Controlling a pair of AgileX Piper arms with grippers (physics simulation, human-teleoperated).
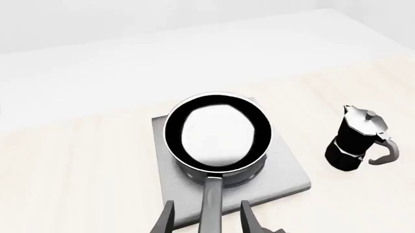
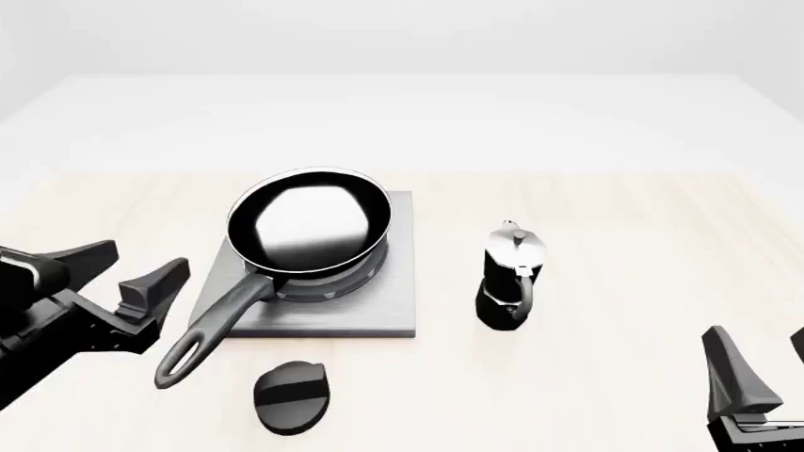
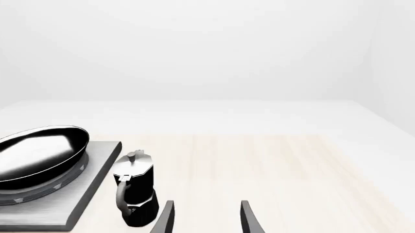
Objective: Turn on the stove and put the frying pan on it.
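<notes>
The frying pan point(image 2: 308, 224) sits on the burner rings of the grey stove point(image 2: 364, 311), and its long handle point(image 2: 214, 325) points toward the near left. The black oval knob point(image 2: 292, 397) lies in front of the stove. My left gripper point(image 2: 149, 261) is open and empty, just left of the handle and apart from it. In the left wrist view the pan point(image 1: 217, 133) sits on the stove point(image 1: 288, 177), and the handle runs between the open fingers of the left gripper point(image 1: 207, 221). My right gripper point(image 2: 760, 348) is open and empty at the near right. It also shows in the right wrist view point(image 3: 204, 218).
A black-and-silver moka pot point(image 2: 509, 278) stands upright on the table right of the stove. It also shows in the left wrist view point(image 1: 356, 141) and, close to the right fingers, in the right wrist view point(image 3: 136, 194). The light wood table point(image 2: 628, 217) runs back to a white wall.
</notes>
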